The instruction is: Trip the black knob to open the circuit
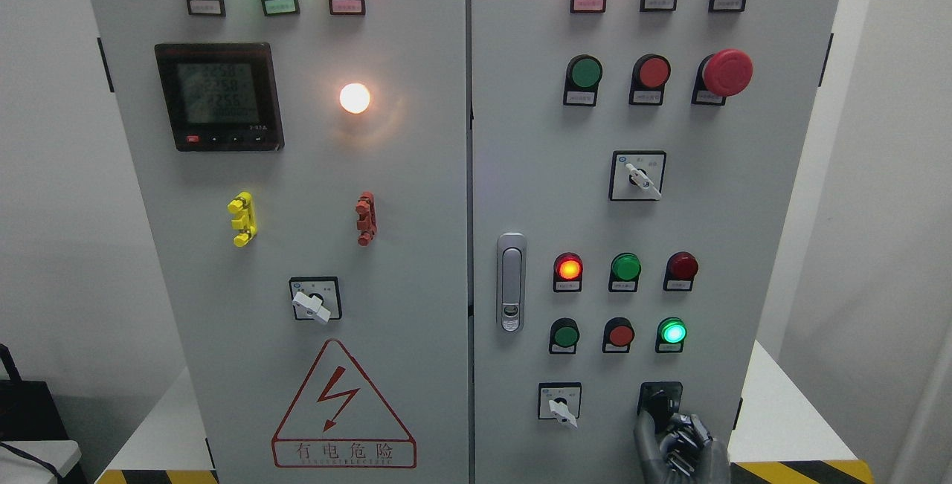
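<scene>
Two grey doors make up the cabinet (416, 194) we face, and the controls we see are mounted on them. At the lower right corner of the right door sits the black knob (659, 398) in its square black plate. Our right hand (678, 445) comes up from the bottom edge there, fingers (648, 424) curled around the knob's lower part, clasping it. Just left of it is a white selector switch (560, 403); above are rows of round lamps, among them a lit green lamp (672, 332) and a lit red lamp (568, 268). Higher up stands the red mushroom button (727, 72). The door latch (511, 282) runs upright near the seam. On the left door we see a digital meter (219, 96), a glowing white lamp (355, 98), and a triangular warning sign (342, 406). Our left hand does not show.
</scene>
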